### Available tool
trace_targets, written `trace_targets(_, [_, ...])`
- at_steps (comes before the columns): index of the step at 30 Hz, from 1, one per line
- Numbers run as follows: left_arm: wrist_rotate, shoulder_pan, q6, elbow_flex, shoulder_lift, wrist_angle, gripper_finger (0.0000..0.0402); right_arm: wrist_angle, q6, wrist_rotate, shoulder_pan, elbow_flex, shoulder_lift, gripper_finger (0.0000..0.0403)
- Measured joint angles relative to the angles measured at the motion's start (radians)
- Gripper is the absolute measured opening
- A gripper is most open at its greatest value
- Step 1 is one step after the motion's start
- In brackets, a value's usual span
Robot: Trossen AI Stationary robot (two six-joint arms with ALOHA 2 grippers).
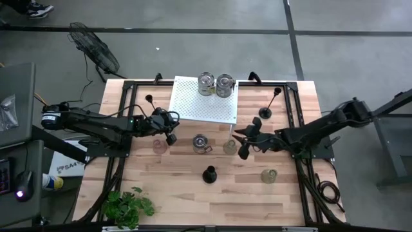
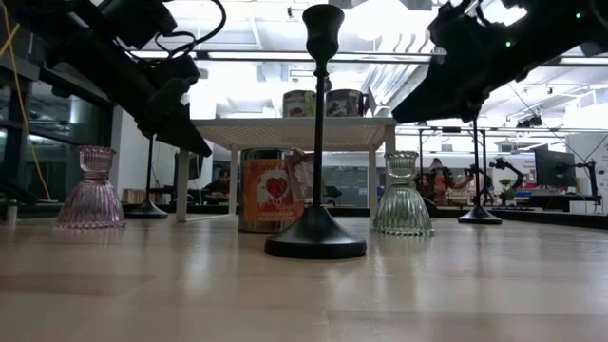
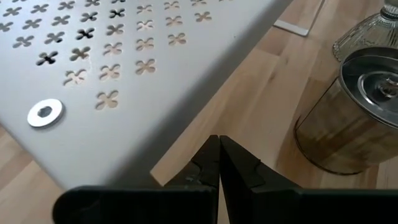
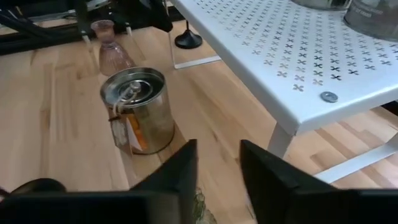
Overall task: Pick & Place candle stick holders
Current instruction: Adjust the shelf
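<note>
Both end effectors over the bench, neither holding anything.
My left end effector (image 3: 219, 163) is pressed together by the white stand (image 3: 124, 68); my right end effector (image 4: 217, 167) is spread above the greenish holder (image 1: 230, 147).

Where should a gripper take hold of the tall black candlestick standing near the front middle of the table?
Probably on the slim stem of the black candlestick, about halfway between its cup and its wide round base. It stands upright and alone, so fingers closing level from either side should fit; the flared base looks too broad and low to pinch. The right gripper, fingers open, is nearer than the left gripper.
</note>
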State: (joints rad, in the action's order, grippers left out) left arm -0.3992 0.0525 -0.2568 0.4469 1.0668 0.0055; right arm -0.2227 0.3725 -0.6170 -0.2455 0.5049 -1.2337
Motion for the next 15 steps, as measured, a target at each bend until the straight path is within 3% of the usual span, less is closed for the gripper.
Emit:
trace_targets(4, [0.003, 0.0, 0.001, 0.0, 0.0, 0.0, 0.0, 0.0, 0.013, -0.014, 0.0, 0.0, -0.029, 0.0014])
trace_targets(15, [0.005, 0.0, 0.001, 0.0, 0.0, 0.0, 0.0, -0.036, -0.009, 0.063, 0.096, 0.0, -0.047, 0.0002])
